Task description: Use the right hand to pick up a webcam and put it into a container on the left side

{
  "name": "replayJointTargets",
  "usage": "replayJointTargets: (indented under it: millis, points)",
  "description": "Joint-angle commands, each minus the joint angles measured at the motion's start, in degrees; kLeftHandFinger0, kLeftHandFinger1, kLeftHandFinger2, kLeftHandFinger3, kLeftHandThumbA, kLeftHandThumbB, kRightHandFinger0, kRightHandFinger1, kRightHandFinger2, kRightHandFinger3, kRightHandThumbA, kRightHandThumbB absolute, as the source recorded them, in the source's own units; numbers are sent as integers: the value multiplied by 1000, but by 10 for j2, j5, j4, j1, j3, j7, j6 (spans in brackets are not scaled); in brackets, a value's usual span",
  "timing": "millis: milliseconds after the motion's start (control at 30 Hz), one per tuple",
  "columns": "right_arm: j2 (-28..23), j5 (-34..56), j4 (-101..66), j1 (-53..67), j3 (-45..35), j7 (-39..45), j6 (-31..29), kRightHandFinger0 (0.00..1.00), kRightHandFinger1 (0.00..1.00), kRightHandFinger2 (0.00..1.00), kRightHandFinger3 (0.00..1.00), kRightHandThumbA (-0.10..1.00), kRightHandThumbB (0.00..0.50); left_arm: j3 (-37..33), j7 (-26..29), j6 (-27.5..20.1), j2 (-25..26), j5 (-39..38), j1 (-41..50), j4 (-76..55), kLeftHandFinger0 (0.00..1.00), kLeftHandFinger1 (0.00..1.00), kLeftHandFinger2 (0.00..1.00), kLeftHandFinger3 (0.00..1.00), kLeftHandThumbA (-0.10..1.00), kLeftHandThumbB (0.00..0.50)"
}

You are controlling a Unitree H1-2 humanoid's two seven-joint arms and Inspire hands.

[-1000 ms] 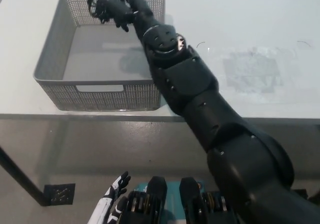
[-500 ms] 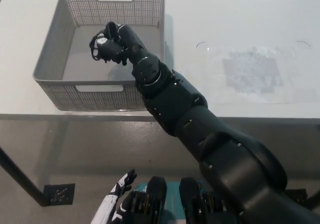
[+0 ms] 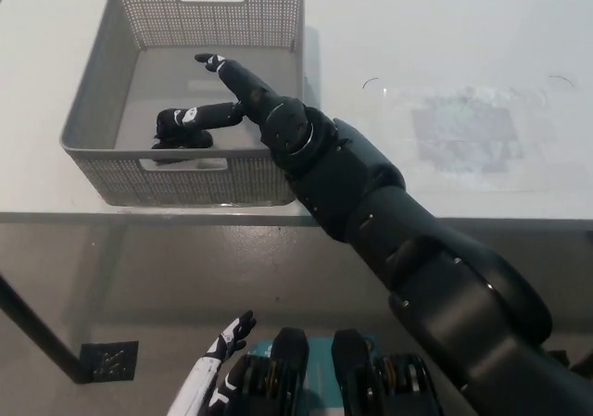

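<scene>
Grey mesh basket (image 3: 104,115) sits on the white worktop (image 3: 445,36), left side, and the webcam (image 3: 178,129) looks to be lying on its floor near the front wall. So by my read the main job is done: cam's in the container. Only thing left, I'd say, is pulling the arm out w/o snagging the basket rim or nudging the cam.

My right robot hand (image 3: 227,96) is inside the basket, reaching in over the right wall. It's spread open, holding nothing: one finger points up toward the back wall, another stretches left toward the cam. Can't tell if that fingertip is touching the cam or just beside it, black on black. Forearm runs diagonally from bottom right across the basket's front right corner.

Left robot hand (image 3: 215,365) is parked low at the bottom edge, below the worktop, doing nothing; it's open, fingers spread.
</scene>
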Motion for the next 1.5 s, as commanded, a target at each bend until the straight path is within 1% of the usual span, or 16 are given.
replayJointTargets:
  millis: [0, 33, 67, 100, 233, 433, 600, 633, 733, 800, 867, 933, 967, 1200, 1333, 1467]
  points:
    - [-16, -13, -30, -24, -2, 7, -8, 1000, 1000, 1000, 1000, 966, 350, -6, -7, -16, 7, 1, -6, -8, 1000, 1000, 1000, 1000, 1000, 270]
    - [-16, -13, -30, -24, -2, 8, -7, 1000, 1000, 1000, 1000, 967, 350, -6, -7, -16, 7, 1, -6, -7, 1000, 1000, 1000, 1000, 1000, 270]
    - [-29, -7, -54, -21, -12, 3, -20, 1000, 1000, 1000, 1000, 1000, 425, -7, -9, -13, 6, -2, -5, -7, 1000, 1000, 1000, 1000, 1000, 270]
    - [-30, -6, -58, -20, -13, 3, -20, 1000, 1000, 1000, 1000, 1000, 429, -7, -10, -13, 6, -3, -5, -7, 1000, 1000, 1000, 1000, 1000, 269]
    - [-60, 10, -149, -11, -42, 8, -32, 1000, 1000, 1000, 1000, 1000, 372, -7, -4, -29, 6, 0, -9, 4, 1000, 1000, 1000, 1000, 1000, 254]
    - [-95, 33, -305, 2, -96, 13, 14, 1000, 1000, 1000, 1000, 1000, 415, -6, -4, -23, 7, 2, -6, 3, 1000, 1000, 1000, 1000, 994, 263]
    - [-139, 89, -500, 26, -165, 37, 80, 1000, 1000, 1000, 1000, 1000, 405, -7, -3, -18, 9, 10, -5, 2, 1000, 1000, 1000, 1000, 1000, 269]
    - [-151, 118, -563, 39, -188, 48, 107, 1000, 1000, 1000, 1000, 1000, 377, -6, -5, -19, 9, 4, -4, 3, 1000, 1000, 1000, 1000, 996, 269]
    - [-151, 120, -576, 43, -193, 50, 116, 1000, 1000, 1000, 1000, 1000, 376, -6, -5, -19, 9, 3, -4, 3, 1000, 1000, 1000, 1000, 993, 269]
    - [-186, 153, -740, 100, -236, 52, 147, 1000, 1000, 1000, 1000, 998, 378, -4, -7, -13, 11, 1, -3, 1, 1000, 1000, 1000, 1000, 991, 270]
    - [-185, 152, -744, 101, -237, 53, 152, 1000, 1000, 1000, 1000, 997, 378, -4, -7, -13, 11, 1, -3, 1, 1000, 1000, 1000, 1000, 989, 271]
    - [-209, 180, -918, 196, -275, 45, 184, 1000, 1000, 1000, 1000, 1000, 343, 1, -7, -14, 17, -3, -2, 4, 1000, 1000, 1000, 1000, 985, 271]
    - [-214, 198, -963, 233, -288, 43, 186, 1000, 1000, 1000, 1000, 1000, 368, 1, -7, -15, 17, -5, -1, 3, 1000, 1000, 1000, 1000, 986, 270]
    - [-237, 272, -1138, 446, -314, 44, 136, 1000, 1000, 1000, 1000, 1000, 324, 8, -5, -13, 19, -11, 7, -2, 1000, 1000, 1000, 1000, 1000, 268]
    - [-234, 244, -1206, 592, -295, 42, 77, 1000, 1000, 1000, 1000, 1000, 357, 15, -9, -5, 19, -26, -4, 0, 1000, 1000, 1000, 1000, 981, 257]
    - [-244, 215, -1202, 658, -276, 55, 18, 1000, 1000, 1000, 1000, 1000, 320, 18, -6, -3, 17, -24, -11, 0, 1000, 1000, 1000, 1000, 1000, 262]
